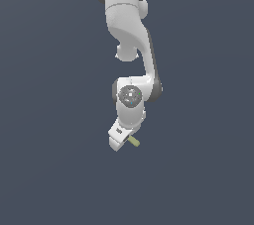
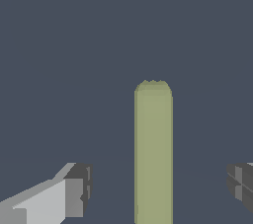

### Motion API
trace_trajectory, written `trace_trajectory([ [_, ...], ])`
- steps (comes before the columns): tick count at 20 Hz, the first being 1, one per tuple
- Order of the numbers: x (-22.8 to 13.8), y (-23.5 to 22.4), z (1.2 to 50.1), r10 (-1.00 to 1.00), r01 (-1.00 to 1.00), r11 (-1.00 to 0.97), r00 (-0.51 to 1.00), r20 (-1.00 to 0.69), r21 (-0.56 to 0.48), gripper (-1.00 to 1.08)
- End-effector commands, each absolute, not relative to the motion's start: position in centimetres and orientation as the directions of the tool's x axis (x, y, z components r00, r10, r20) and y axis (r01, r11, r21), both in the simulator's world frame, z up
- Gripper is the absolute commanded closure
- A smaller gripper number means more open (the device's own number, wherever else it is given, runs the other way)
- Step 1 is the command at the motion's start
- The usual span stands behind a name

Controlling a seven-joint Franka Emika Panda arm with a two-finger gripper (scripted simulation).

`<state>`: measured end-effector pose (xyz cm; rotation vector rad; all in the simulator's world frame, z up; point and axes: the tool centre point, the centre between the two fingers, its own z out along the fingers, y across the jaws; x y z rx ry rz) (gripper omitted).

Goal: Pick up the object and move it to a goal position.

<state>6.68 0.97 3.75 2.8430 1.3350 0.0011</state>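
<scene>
The gripper point(image 2: 158, 188) sits spread apart around the rod point(image 2: 153, 154), untouched, so the rod is not yet grasped; closing comes next.

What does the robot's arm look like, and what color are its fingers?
The arm is smooth, rounded and glossy white, with dark gray bands at its joints and a round gray disc on the wrist. The gripper is a blocky white piece with a small dark mark. Its fingers are light gray with darker gray tips.

One arm point(image 1: 130, 45); one gripper point(image 1: 119, 139); two fingers point(image 2: 74, 196); one rod point(image 2: 153, 154).
</scene>
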Motion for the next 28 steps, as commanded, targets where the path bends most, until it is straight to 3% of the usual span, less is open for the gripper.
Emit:
trace_trajectory([
  [1,6.6,1.0,2.3,0.770,0.770,-0.638,0.638,0.000,0.000,-0.92],
  [9,6.7,1.0,0.8,0.771,0.771,-0.637,0.637,0.000,0.000,-0.92],
  [10,6.7,1.0,0.8,0.771,0.771,-0.637,0.637,0.000,0.000,1.08],
  [28,6.3,0.3,2.5,0.772,0.772,-0.636,0.636,0.000,0.000,1.08],
])
